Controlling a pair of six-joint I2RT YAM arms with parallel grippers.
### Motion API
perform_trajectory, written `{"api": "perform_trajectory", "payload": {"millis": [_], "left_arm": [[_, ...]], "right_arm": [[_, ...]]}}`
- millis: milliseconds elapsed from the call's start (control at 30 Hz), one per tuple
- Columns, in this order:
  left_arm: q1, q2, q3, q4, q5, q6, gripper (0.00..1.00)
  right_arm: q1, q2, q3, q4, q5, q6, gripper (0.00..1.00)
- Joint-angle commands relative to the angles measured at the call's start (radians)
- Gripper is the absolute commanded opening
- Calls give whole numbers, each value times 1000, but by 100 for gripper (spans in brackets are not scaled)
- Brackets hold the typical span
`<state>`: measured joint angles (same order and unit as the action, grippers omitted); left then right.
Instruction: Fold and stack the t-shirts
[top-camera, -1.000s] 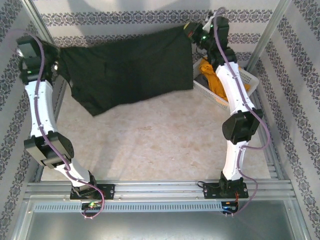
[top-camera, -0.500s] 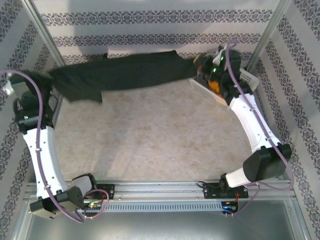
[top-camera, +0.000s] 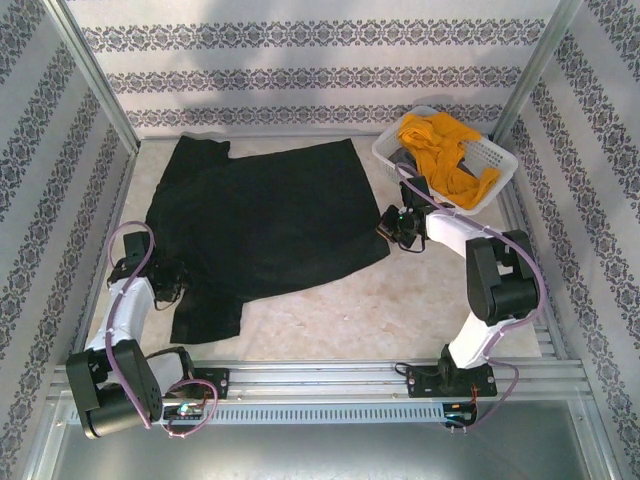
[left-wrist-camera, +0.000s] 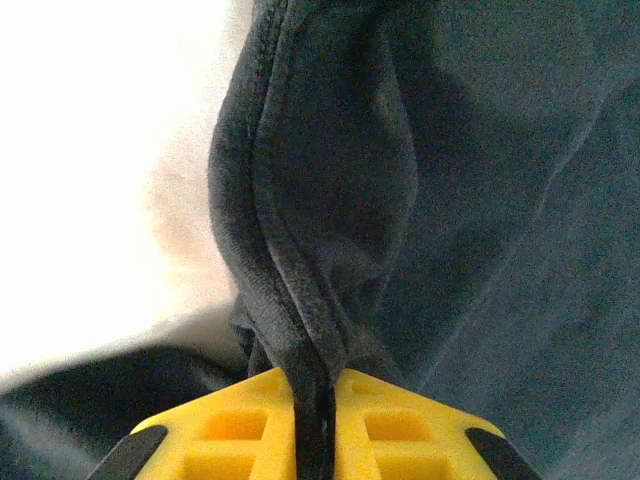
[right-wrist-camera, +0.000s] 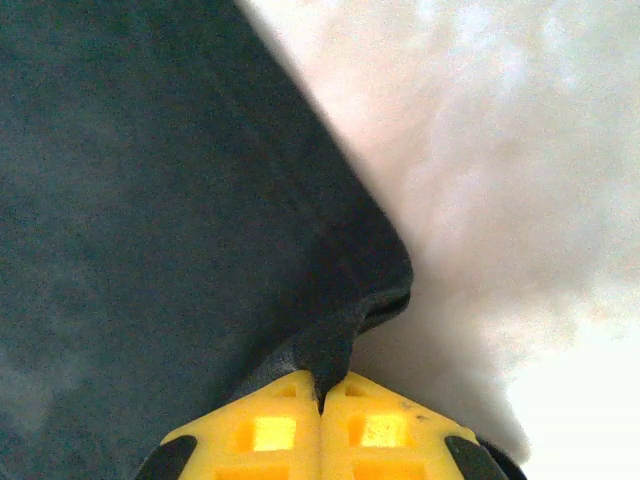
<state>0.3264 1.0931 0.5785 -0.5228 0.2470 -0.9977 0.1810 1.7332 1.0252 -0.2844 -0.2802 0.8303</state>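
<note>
Nearest me, the left gripper (left-wrist-camera: 318, 395) pinches a bunched seam of the black t-shirt (top-camera: 260, 215) at its near-left edge. A little further in, the right gripper (right-wrist-camera: 322, 385) is clamped on the shirt's right corner. The shirt lies spread on the table (top-camera: 400, 300), not yet folded. At the far right, the mustard-yellow t-shirt (top-camera: 440, 150) sits heaped in the white basket (top-camera: 497, 157). I'd say all the folding and stacking remain.
</note>
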Motion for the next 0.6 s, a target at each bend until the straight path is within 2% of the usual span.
{"api": "perform_trajectory", "payload": {"millis": [0, 33, 67, 100, 133, 167, 233, 333, 433, 567], "left_arm": [[-10, -23, 1, 14, -22, 40, 15], [-11, -25, 4, 5, -27, 46, 16], [-10, -27, 6, -3, -29, 50, 16], [-10, -28, 9, -10, -31, 51, 18], [-12, -29, 10, -10, -25, 51, 23], [-13, -30, 12, -8, -18, 46, 31], [-17, -31, 19, -3, -6, 38, 45], [-24, -40, 58, -39, -20, 40, 58], [-25, -64, 137, -166, -101, 72, 68], [-24, -101, 232, -337, -230, 101, 70]], "right_arm": [[-29, 2, 24, -57, 47, -60, 0], [-34, 2, 21, -66, 46, -66, 0], [-39, 2, 20, -73, 36, -78, 5], [-44, -1, 26, -85, 33, -93, 19], [-43, -5, 36, -98, 34, -109, 30], [-39, -13, 53, -118, 45, -132, 40], [-23, -25, 102, -153, 96, -180, 49], [4, -11, 179, -178, 180, -228, 50], [26, 21, 231, -190, 228, -228, 48], [64, -18, 213, -225, 294, -188, 47]]}}
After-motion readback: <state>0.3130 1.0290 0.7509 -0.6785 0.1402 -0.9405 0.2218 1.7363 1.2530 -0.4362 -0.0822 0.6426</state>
